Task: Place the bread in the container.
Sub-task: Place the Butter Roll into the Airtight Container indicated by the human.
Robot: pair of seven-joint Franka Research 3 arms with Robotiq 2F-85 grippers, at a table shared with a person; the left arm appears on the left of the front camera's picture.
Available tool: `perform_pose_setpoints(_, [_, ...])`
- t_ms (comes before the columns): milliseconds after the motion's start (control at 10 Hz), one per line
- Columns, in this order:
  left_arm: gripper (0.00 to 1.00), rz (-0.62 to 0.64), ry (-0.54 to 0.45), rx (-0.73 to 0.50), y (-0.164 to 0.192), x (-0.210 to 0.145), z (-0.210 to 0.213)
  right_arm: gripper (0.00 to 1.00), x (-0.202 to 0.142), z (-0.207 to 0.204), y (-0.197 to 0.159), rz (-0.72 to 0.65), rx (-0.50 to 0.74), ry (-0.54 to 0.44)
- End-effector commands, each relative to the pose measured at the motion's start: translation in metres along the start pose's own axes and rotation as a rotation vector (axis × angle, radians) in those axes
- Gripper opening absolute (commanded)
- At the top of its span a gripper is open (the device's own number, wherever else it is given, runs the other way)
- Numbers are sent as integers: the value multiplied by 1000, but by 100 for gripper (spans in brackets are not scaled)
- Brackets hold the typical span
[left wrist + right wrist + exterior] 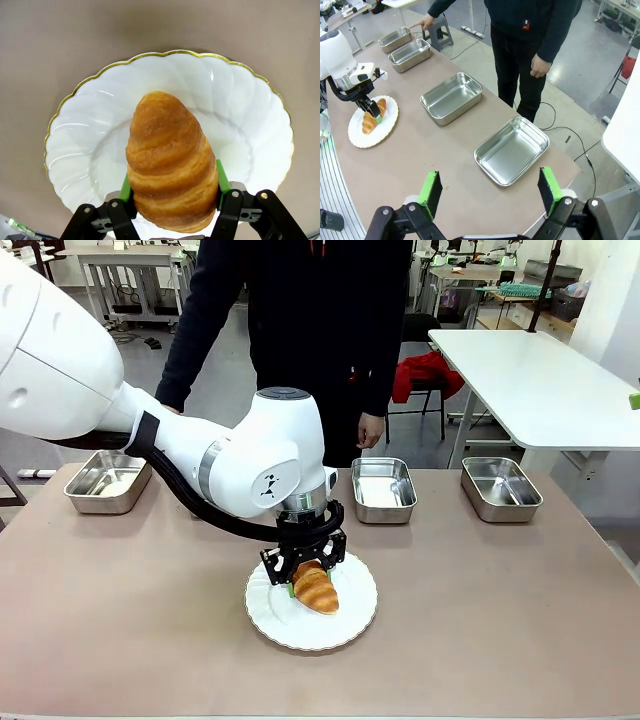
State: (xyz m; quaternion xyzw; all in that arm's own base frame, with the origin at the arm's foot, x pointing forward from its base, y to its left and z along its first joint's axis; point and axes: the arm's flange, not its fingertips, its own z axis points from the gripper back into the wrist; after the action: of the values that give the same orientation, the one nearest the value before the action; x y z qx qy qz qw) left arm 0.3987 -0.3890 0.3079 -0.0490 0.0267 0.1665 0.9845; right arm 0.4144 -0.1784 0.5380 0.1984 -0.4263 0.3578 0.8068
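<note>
The left arm (90,390) is built of glossy white rounded segments, with a grey cap on one joint, a silver ring near the wrist, a small black emblem on the shell and a black cable looping beneath it. The left gripper (172,192) has black linkage fingers with silver screws and green pads (223,177). The right gripper (490,192) looks the same: black links, green pads. The person (300,320) wears dark long sleeves and dark trousers.

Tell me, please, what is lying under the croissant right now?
The bread lies on a white plate with a gold scalloped rim, which rests on the table. The left gripper has its green pads at the bread's sides. The plate's centre beneath the bread is covered.
</note>
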Motion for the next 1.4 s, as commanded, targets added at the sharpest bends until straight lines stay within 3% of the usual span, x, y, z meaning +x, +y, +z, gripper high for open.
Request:
perform_pose_setpoints(0, [58, 2, -2, -4, 0, 0, -1, 100, 1, 0, 1, 2, 2, -6])
perform_pose_setpoints(300, [60, 1, 0, 0, 0, 0, 1, 100, 1, 0, 1, 2, 2, -6])
perform_pose_setpoints(600, [59, -126, -39, -15, 23, 20, 59, 100, 1, 0, 1, 2, 2, -6])
perform_pose_setpoints(800, [59, -151, -46, -11, 57, 54, 108, 100, 1, 0, 1, 2, 2, -6])
perform_pose_setpoints(1000, [59, -287, -35, 7, 109, 109, 148, 100, 1, 0, 1, 2, 2, -6])
perform_pose_setpoints(1200, [59, -367, -60, 49, 153, 163, 166, 100, 1, 0, 1, 2, 2, -6])
perform_pose_setpoints(1300, [59, -391, -23, 94, 163, 182, 164, 100, 1, 0, 1, 2, 2, -6])
